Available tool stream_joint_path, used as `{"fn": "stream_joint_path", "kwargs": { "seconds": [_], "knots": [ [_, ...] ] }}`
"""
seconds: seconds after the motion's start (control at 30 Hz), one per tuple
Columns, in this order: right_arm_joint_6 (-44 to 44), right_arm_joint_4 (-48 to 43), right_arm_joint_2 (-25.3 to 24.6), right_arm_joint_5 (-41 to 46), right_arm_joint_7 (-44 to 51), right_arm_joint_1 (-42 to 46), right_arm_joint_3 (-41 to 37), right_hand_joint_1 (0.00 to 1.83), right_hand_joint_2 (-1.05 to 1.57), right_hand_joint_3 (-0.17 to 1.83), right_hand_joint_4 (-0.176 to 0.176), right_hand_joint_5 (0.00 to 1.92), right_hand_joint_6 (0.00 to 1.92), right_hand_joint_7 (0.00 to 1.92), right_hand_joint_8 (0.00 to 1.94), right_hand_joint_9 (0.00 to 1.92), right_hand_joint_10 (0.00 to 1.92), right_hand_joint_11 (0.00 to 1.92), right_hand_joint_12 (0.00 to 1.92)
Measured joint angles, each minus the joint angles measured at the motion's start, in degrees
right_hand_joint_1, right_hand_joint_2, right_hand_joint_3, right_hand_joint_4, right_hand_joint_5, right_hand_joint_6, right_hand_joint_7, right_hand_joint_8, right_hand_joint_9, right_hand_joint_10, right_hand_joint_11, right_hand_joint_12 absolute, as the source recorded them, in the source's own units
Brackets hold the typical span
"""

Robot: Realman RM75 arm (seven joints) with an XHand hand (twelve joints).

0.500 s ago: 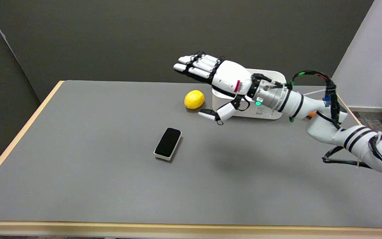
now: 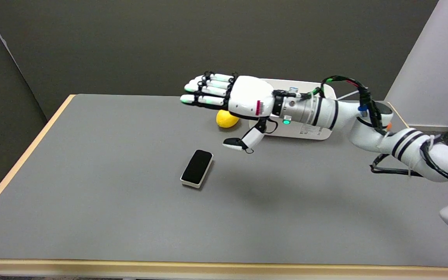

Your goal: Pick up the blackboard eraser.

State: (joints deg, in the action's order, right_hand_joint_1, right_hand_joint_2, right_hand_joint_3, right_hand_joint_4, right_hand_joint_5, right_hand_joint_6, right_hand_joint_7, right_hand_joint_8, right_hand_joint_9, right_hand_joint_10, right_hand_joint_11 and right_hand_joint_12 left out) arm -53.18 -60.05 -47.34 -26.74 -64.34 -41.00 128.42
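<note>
Since a moment ago the right hand has swung leftward, now partly covering the lemon. Its fingers are stretched wide, holding nothing. Below the lemon, the blackboard eraser lies flat on the bench, apart from the hand.

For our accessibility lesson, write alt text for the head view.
An open white robot hand hovers above a grey table, up and right of a black-topped blackboard eraser lying flat. A lemon and a white box sit behind the hand.
</note>
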Motion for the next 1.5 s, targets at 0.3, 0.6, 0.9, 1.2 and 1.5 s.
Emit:
{"fn": "stream_joint_path", "kwargs": {
  "seconds": [0.3, 0.6, 0.9, 1.2, 1.5],
  "knots": [
    [1.78, 1.05, -1.82, -1.92, 1.42, -3.67, 4.85, 0.74, 0.58, 0.89, 0.044, 0.00, 0.00, 0.00, 0.00, 0.00, 0.09, 0.00, 0.33],
    [3.76, 4.16, -5.33, -3.03, 2.56, -5.80, 8.23, 0.75, 0.58, 0.89, 0.046, 0.00, 0.00, 0.00, 0.00, 0.00, 0.09, 0.00, 0.32],
    [8.67, 7.99, -9.31, -4.82, 3.92, -7.27, 12.83, 0.80, 0.59, 0.90, 0.030, 0.00, 0.00, 0.00, 0.00, 0.00, 0.01, 0.00, 0.25],
    [13.16, 10.90, -12.01, -6.52, 4.64, -7.30, 16.01, 0.78, 0.58, 0.89, 0.049, 0.00, 0.00, 0.00, 0.00, 0.00, 0.02, 0.00, 0.23],
    [15.09, 12.18, -12.57, -7.33, 5.00, -6.59, 17.38, 0.79, 0.58, 0.89, 0.044, 0.00, 0.00, 0.00, 0.00, 0.00, 0.01, 0.00, 0.21]
  ]
}}
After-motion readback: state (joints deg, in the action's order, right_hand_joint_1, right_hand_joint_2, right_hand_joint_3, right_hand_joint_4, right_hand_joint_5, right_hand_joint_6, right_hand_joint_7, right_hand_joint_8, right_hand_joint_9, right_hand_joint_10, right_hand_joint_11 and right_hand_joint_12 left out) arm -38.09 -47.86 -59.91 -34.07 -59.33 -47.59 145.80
